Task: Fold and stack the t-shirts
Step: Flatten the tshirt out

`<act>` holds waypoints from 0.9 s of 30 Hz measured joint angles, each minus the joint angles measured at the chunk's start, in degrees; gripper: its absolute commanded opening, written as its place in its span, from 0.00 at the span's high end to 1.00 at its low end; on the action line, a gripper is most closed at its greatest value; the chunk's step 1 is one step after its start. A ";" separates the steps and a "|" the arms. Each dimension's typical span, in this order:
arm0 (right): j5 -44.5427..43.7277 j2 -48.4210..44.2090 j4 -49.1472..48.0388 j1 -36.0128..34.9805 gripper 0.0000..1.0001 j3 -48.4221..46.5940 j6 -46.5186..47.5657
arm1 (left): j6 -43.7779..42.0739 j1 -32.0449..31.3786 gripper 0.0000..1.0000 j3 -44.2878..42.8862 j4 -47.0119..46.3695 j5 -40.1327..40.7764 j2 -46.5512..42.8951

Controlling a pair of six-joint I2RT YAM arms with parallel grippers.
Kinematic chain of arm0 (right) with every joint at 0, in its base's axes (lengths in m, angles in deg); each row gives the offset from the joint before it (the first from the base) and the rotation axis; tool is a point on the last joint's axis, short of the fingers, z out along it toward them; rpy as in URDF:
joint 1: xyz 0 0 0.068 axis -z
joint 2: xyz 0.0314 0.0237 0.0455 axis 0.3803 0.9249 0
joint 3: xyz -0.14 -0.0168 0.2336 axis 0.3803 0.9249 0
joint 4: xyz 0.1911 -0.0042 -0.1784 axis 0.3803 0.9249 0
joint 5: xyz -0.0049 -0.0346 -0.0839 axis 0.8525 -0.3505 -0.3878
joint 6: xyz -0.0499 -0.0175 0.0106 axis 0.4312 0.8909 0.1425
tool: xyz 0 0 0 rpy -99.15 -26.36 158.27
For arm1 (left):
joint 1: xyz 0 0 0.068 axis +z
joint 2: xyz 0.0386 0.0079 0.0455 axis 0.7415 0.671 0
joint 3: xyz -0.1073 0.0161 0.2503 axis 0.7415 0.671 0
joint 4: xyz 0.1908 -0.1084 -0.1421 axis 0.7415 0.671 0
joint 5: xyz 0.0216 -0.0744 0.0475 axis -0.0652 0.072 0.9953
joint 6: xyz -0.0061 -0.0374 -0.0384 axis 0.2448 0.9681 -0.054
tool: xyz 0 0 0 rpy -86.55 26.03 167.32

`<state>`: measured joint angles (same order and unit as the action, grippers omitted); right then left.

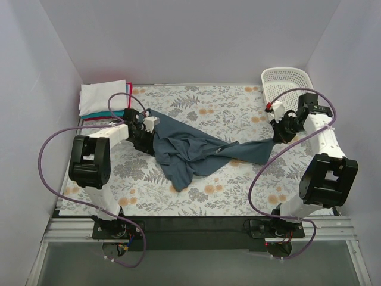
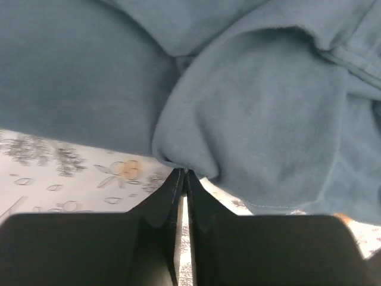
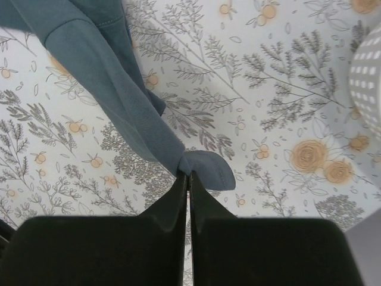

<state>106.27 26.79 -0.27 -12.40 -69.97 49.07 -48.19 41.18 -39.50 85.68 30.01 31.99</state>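
Left end effector [image 2: 183, 172] and right end effector [image 3: 188, 174] both pinch the slate-blue t-shirt [image 1: 196, 152], crumpled across the desk [image 1: 226, 107]. I judge I am spreading it; next needs pulling apart until flat.

Big dark blue shirt [image 1: 196, 152]: rumpled, pulled long across middle of table [image 1: 226, 104]. Wide bunched end pinched in left fingers [image 2: 169, 199], thin end in right fingers [image 3: 175, 199]. Far left corner, one folded pile: white shirt [image 1: 102, 96] on top, teal shirt [image 1: 98, 115] under, red shirt [image 1: 130, 89] at bottom.
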 measured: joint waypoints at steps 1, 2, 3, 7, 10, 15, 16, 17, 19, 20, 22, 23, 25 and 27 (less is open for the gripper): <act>-0.33 0.11 -0.15 0.00 0.99 -0.85 -0.37 | -0.02 -0.46 1.00 0.00 0.55 -0.07 -0.13; -0.63 0.24 -0.44 -0.02 0.99 -1.73 -0.74 | -0.15 -0.81 1.00 -0.02 1.09 -0.20 -0.33; -0.85 0.50 -0.90 -0.02 0.99 -2.73 -1.38 | 0.00 -1.22 1.00 -0.09 2.16 -0.57 -0.96; -0.94 2.71 -2.12 -0.02 0.99 -7.37 -4.15 | 0.37 -3.89 1.00 -1.88 8.17 -4.33 -6.78; -0.96 4.22 -3.50 -0.02 0.99 -9.33 -5.62 | 0.66 -8.13 1.00 -4.33 10.86 -7.56 -13.94; -1.38 4.37 -3.91 -0.02 0.99 -9.05 -5.77 | -1.42 -13.84 1.00 -8.85 16.15 -15.82 -24.48; -1.51 4.33 -4.07 -0.02 0.99 -8.83 -5.75 | -2.73 -14.12 1.00 -9.16 17.81 -17.33 -26.16; -1.77 4.22 -4.26 0.00 0.99 -8.44 -5.68 | -4.15 -14.67 1.00 -9.16 19.52 -18.29 -27.50; -2.40 4.07 -4.37 0.02 0.99 -7.61 -5.33 | -7.69 -17.11 1.00 -8.92 24.83 -20.31 -30.56; -2.73 4.04 -4.35 0.04 0.99 -7.21 -5.09 | -9.03 -19.15 1.00 -8.46 26.51 -20.90 -31.74; -3.37 4.04 -4.50 0.13 0.99 -6.62 -4.50 | -12.28 -25.05 1.00 -6.64 31.06 -22.03 -34.42; -3.58 4.04 -4.48 0.15 0.99 -6.51 -4.37 | -14.19 -27.82 1.00 -5.57 33.53 -22.73 -35.45; -3.89 4.04 -4.68 0.24 0.99 -6.27 -3.91 | -17.44 -31.47 1.00 -3.23 37.62 -22.58 -36.74; -4.02 4.04 -4.76 0.31 0.99 -6.19 -3.30 | -19.71 -35.43 0.90 -0.96 40.13 -20.48 -36.92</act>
<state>102.25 30.84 -5.04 -12.09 -76.16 45.77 -67.90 5.75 -40.46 125.81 9.53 -4.92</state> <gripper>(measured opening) 0.021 0.013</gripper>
